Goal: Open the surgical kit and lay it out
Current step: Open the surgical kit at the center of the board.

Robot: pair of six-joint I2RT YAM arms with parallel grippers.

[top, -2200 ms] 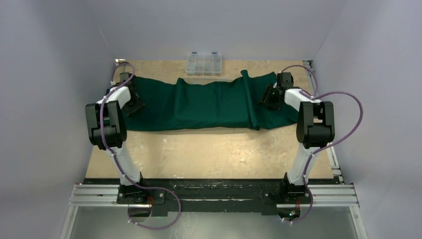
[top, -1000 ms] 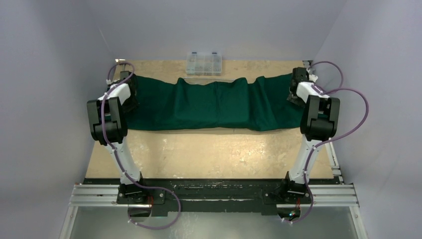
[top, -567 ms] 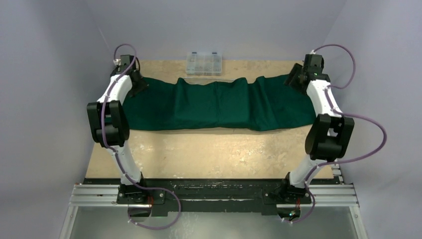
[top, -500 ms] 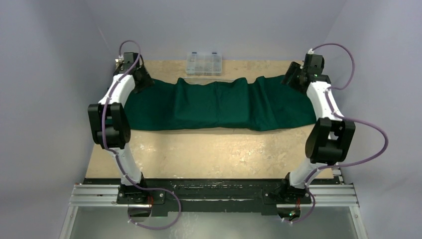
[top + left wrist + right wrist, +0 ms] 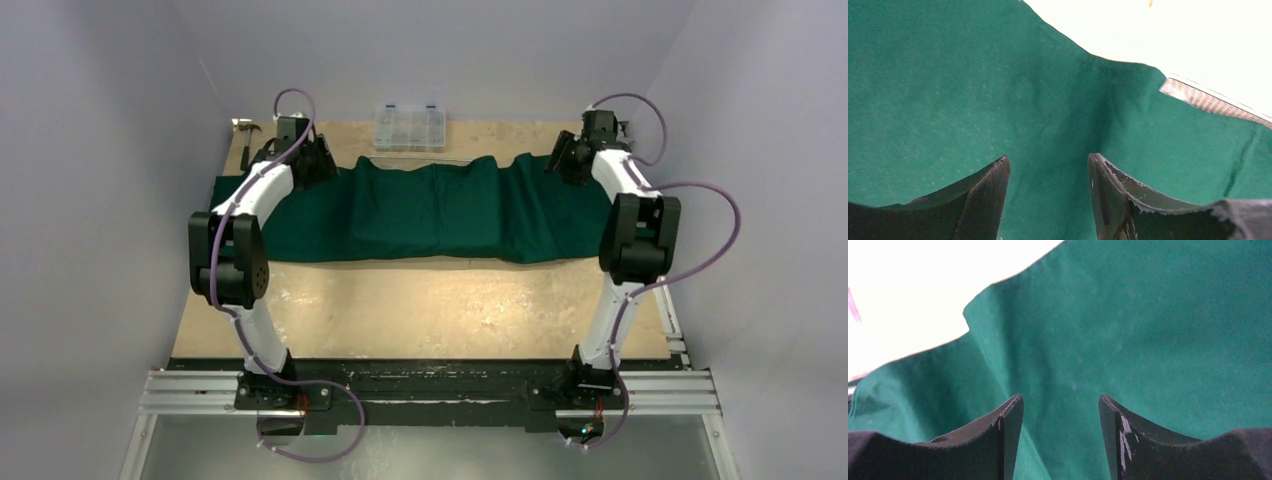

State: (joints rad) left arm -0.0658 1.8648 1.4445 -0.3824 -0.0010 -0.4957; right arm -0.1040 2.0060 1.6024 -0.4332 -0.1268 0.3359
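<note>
The dark green cloth wrap [image 5: 430, 210] lies spread in a long band across the far half of the table, humped in the middle over what it covers. My left gripper [image 5: 318, 163] hangs over the cloth's far edge, left of the hump, open and empty. The right gripper [image 5: 562, 158] hovers over the far right part of the cloth, open too. In the left wrist view the cloth [image 5: 973, 90] fills the frame below the left gripper [image 5: 1048, 162], and a strip of the steel mesh tray [image 5: 1208, 100] peeks out at a fold. The right gripper [image 5: 1060, 402] has only cloth [image 5: 1148, 325] beneath it. Instruments and gauze are hidden.
A clear plastic compartment box [image 5: 408, 126] stands at the far edge behind the cloth. A small hammer [image 5: 245, 140] lies at the far left corner. Bare tabletop [image 5: 430, 310] stretches between the cloth and the arm bases. Walls close in on both sides.
The right flap was pulled out flat to the right. Both grippers then rose and moved inward along the cloth's far edge, the left one uncovering the hammer.
</note>
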